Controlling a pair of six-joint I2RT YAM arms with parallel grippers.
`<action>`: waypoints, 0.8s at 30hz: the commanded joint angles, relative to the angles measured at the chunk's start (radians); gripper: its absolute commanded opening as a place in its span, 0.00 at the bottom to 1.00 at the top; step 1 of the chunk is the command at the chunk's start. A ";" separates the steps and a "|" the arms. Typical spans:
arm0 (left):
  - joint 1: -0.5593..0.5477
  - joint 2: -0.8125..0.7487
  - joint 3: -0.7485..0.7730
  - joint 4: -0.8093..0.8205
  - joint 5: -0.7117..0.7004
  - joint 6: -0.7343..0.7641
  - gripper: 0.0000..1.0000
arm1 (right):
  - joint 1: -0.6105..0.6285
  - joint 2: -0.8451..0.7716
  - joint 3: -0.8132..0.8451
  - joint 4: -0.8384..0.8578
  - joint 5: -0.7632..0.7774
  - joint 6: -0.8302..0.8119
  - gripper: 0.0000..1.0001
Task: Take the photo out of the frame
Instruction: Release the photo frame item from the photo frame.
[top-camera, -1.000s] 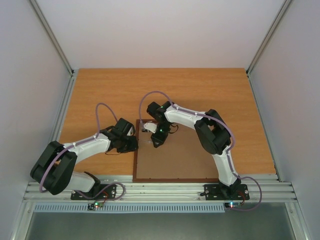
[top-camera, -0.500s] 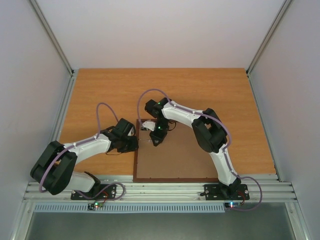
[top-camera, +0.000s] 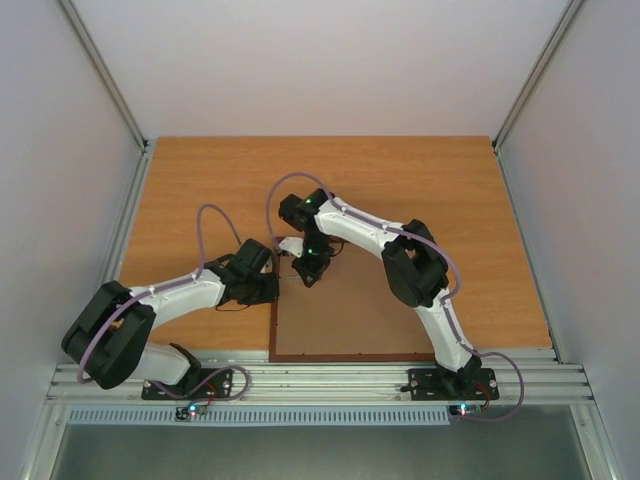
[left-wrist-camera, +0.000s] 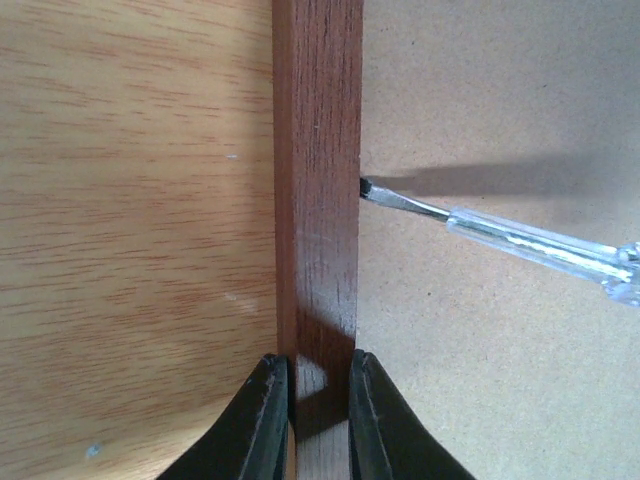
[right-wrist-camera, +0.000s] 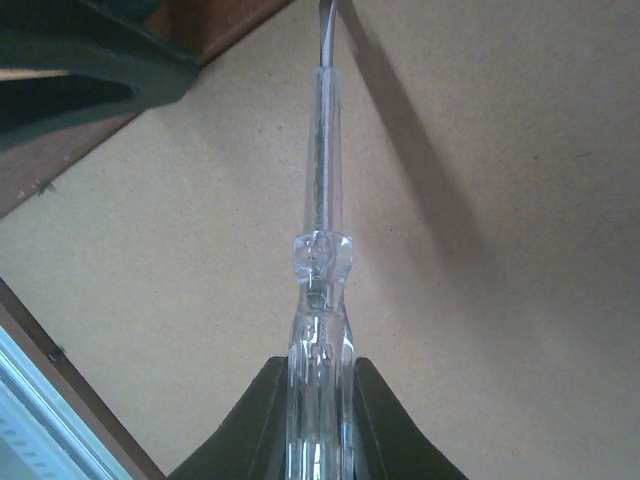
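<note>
The frame (top-camera: 350, 312) lies face down on the table, its brown hardboard back (left-wrist-camera: 480, 350) up. My left gripper (top-camera: 274, 290) is shut on the frame's left reddish-brown rail (left-wrist-camera: 318, 200), one finger on each side, as the left wrist view (left-wrist-camera: 319, 375) shows. My right gripper (top-camera: 307, 276) is shut on a clear-handled screwdriver (right-wrist-camera: 322, 200), as the right wrist view (right-wrist-camera: 321, 375) shows. The screwdriver's dark tip (left-wrist-camera: 366, 189) touches the seam between rail and hardboard. The photo is hidden under the back.
The orange wooden table (top-camera: 200, 190) spreads to the left of and beyond the frame. An aluminium rail (top-camera: 330, 385) runs along the near edge under the arm bases. White walls close in the sides and back.
My right gripper has risen a little with the screwdriver, staying near the frame's left rail. My left gripper has stayed on the rail, shifted slightly.
</note>
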 joint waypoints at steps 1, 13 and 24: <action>-0.051 0.039 -0.022 0.082 0.111 0.000 0.06 | 0.062 -0.005 0.143 0.226 -0.089 0.026 0.01; -0.066 0.011 -0.051 0.117 0.113 -0.015 0.05 | 0.130 0.031 0.248 0.282 -0.078 0.086 0.01; -0.077 -0.004 -0.087 0.187 0.128 -0.038 0.04 | 0.184 0.094 0.405 0.253 -0.135 0.154 0.01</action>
